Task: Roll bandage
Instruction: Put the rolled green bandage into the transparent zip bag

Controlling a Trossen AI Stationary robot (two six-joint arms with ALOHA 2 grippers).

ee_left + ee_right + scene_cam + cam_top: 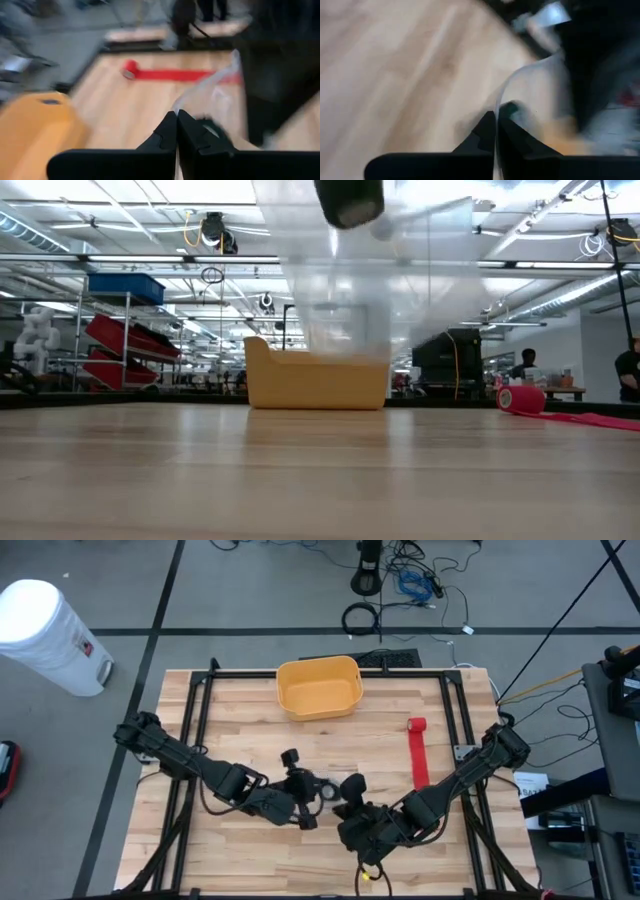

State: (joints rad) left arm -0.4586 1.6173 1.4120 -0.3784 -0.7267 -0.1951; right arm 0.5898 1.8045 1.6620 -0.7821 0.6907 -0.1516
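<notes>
Pale wooden table (pixel 250 730) with a black frame, yellow bin (pixel 318 687) at its far edge, partly unrolled red bandage (pixel 417 752) lying toward the right

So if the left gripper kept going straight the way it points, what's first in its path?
Probably the clear plastic bag right ahead of the left gripper; beyond it, the right arm. Depth is unclear.
</notes>
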